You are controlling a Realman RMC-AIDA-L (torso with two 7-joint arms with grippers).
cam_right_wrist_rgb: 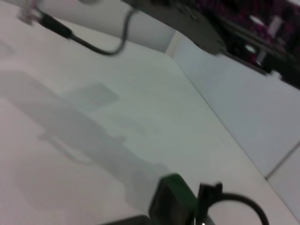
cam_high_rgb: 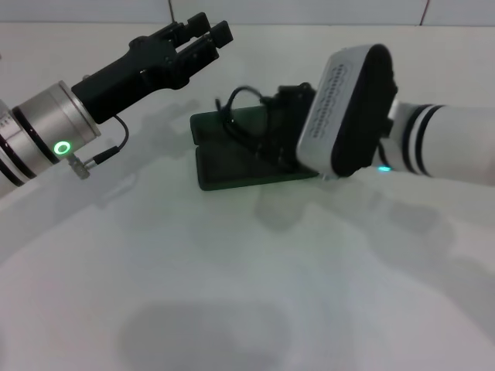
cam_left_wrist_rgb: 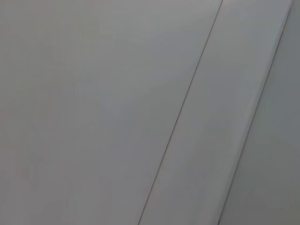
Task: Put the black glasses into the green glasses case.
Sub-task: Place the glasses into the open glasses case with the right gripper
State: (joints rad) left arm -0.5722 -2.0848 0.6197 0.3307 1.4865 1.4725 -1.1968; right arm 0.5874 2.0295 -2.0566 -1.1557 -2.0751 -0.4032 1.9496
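Dim, even light — soft shadows, wrist views blurred.

A white table top is filling the head view, with soft grey shadows lying across it. Behind the table a white tiled wall is running along its far edge, its thin dark grout lines showing in the left wrist view. Diffuse light is falling evenly.

left arm: silver, green ring light | right arm: white, black bands
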